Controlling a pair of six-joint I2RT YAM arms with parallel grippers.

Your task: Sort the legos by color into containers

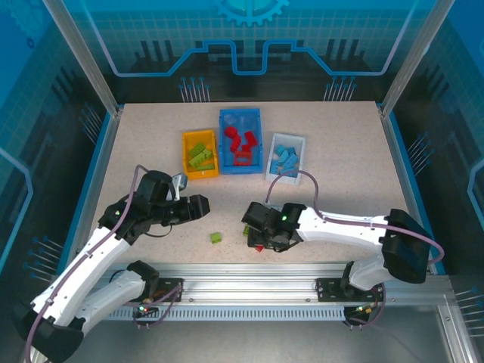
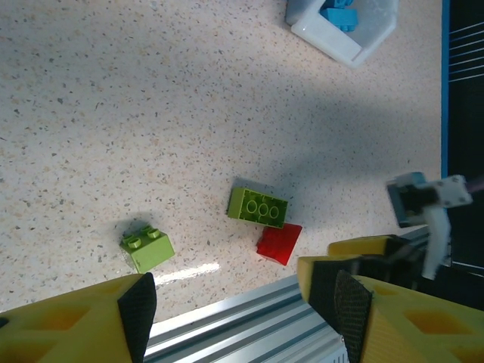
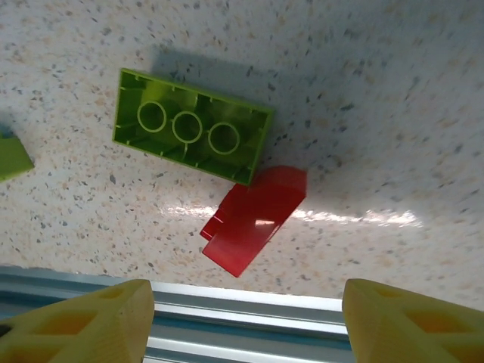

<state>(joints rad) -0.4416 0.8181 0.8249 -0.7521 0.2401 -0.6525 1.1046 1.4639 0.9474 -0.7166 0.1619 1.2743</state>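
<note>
Three bins stand in a row toward the far edge of the tabletop (image 1: 340, 197), about midway between its left and right edges: a yellow-orange bin (image 1: 184, 155) on the left, a blue bin (image 1: 221, 140) in the middle and a white bin (image 1: 270, 170) on the right. Several green bricks (image 1: 201, 156) lie in the yellow-orange bin, red bricks (image 1: 242, 144) in the blue bin and light blue bricks (image 1: 286, 159) in the white bin.

Three more bricks lie loose near the near edge, close to the aluminium rail (image 1: 249, 287). A small green brick (image 1: 216, 237) lies on its side by itself, left of the other two. The upturned green brick (image 3: 193, 136) shows its hollow underside with three round tubes. A red brick (image 3: 255, 219) lies just beside it on the rail side, and the two touch at one corner.

The right gripper (image 3: 246, 325) hangs over this pair, jaws spread wide, with nothing between its yellow fingers (image 3: 83, 325). Neither brick is gripped.

The left gripper (image 2: 238, 318) is above the tabletop, left of the loose bricks and pointing toward them. Its jaws are also well apart and empty, and its black pads (image 2: 138, 306) face each other across bare rail and tabletop.
</note>
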